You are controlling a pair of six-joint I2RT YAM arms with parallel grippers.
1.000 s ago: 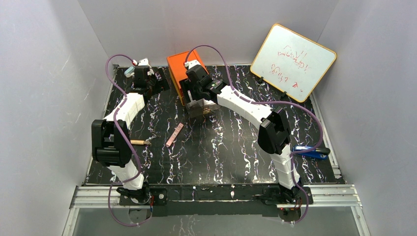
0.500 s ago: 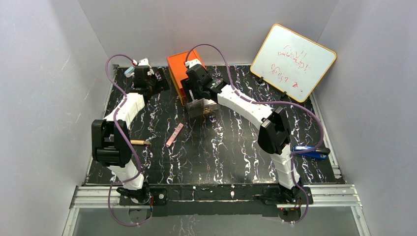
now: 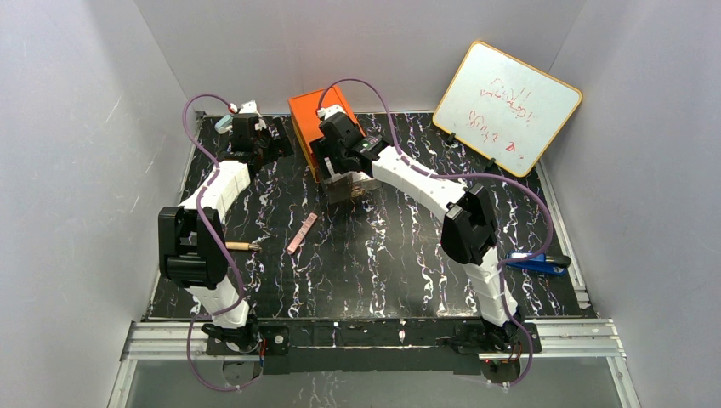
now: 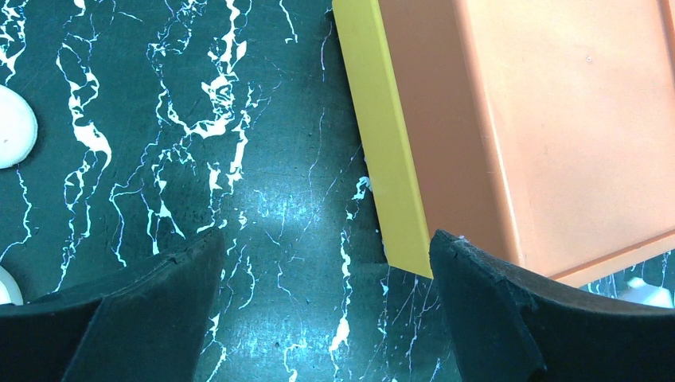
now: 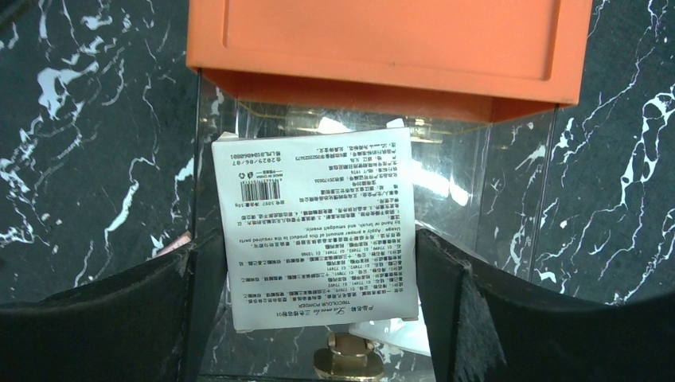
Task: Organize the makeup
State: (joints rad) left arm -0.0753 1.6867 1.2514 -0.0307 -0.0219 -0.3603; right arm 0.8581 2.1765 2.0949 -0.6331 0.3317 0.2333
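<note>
From above, the pink stick [image 3: 302,233] and gold-brown tube [image 3: 242,246] lie on the tabletop [image 3: 383,255], well apart from the left hand [image 3: 270,143] and the right hand [image 3: 342,174], both by the orange box [image 3: 313,115]. In the left wrist view, that hand is released, with a pale disc [image 4: 14,127] off to its left. In the right wrist view, that hand's fingers are spread wide, flanking a white printed carton [image 5: 318,231].
</note>
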